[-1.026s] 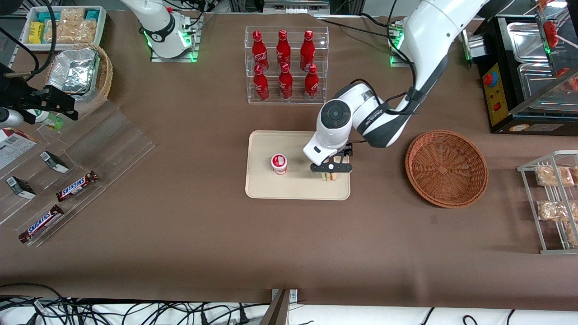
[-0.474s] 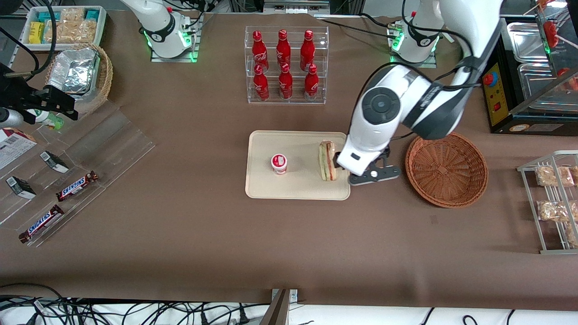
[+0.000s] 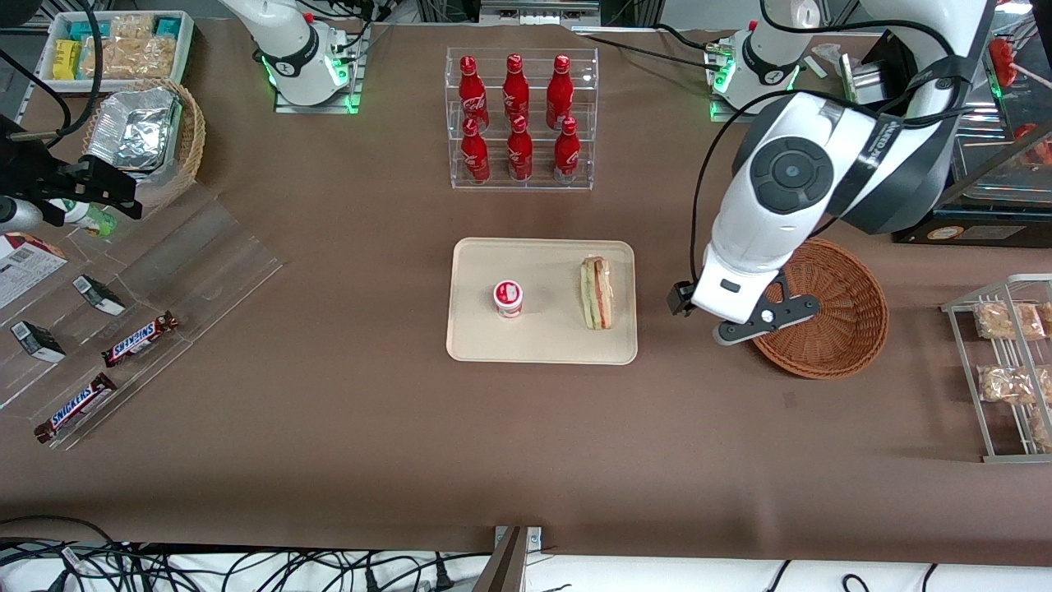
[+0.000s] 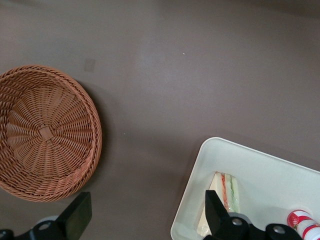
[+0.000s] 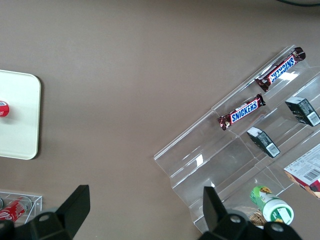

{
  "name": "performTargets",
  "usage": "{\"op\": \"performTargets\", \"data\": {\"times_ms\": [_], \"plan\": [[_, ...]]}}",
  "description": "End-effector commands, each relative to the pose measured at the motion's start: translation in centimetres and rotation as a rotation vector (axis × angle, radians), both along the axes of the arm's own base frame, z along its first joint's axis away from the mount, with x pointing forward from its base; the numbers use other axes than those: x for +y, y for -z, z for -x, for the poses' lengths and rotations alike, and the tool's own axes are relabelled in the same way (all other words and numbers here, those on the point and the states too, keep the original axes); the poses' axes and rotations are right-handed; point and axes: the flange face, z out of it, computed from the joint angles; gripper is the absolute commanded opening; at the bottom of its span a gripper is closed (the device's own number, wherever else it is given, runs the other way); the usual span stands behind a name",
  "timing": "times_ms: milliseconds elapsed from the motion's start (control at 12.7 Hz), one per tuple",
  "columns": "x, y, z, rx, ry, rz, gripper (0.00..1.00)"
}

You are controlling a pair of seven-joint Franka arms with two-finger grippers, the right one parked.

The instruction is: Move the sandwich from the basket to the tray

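Front view: the table (image 3: 345, 427) carries the tray (image 3: 493, 349) at its middle. The sandwich (image 3: 597, 293) lies on the tray, along the tray edge that faces the working arm's end of the table, resting on its side with the red and green filling layers showing. A small red-and-white cup (image 3: 508, 298) stands on the same tray, well apart from the sandwich, toward the parked arm's end.

Change since the earlier frames: one second ago the gripper (image 3: 744, 316) stood directly over the sandwich on the tray; half a second ago it still overlapped the tray edge; it now hangs raised above the table between the tray and the basket (image 3: 830, 329), overlapping the basket rim in this view. The sandwich has not shifted since release.

Left wrist view: both black fingers (image 4: 77, 216) are spread wide apart with nothing between them. The sandwich (image 4: 226, 192) sits inside a rounded corner of the tray (image 4: 270, 170), and the basket (image 4: 47, 150) is empty, its woven floor fully exposed.

Assessment: the transfer appears complete. The item is out of the basket, fully supported by the tray, and free of the fingers. The remaining action is probably arm withdrawal only.

Farther from the camera, a clear rack of red bottles (image 3: 518, 115) stands near the table's distant edge, untouched.
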Motion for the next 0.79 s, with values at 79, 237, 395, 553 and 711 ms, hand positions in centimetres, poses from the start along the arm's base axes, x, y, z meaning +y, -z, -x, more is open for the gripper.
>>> {"op": "performTargets", "data": {"times_ms": [79,237,395,553,711], "plan": [[2.5,-2.4,0.3,0.011,-0.043,0.022,1.00],[4.7,-4.3,0.4,-0.001,-0.012,0.031,1.00],[8.1,-6.5,0.5,0.008,0.008,0.073,1.00],[11.4,-8.7,1.4,0.041,0.077,0.076,1.00],[15.0,-10.8,2.2,0.058,0.155,0.104,1.00]]}}
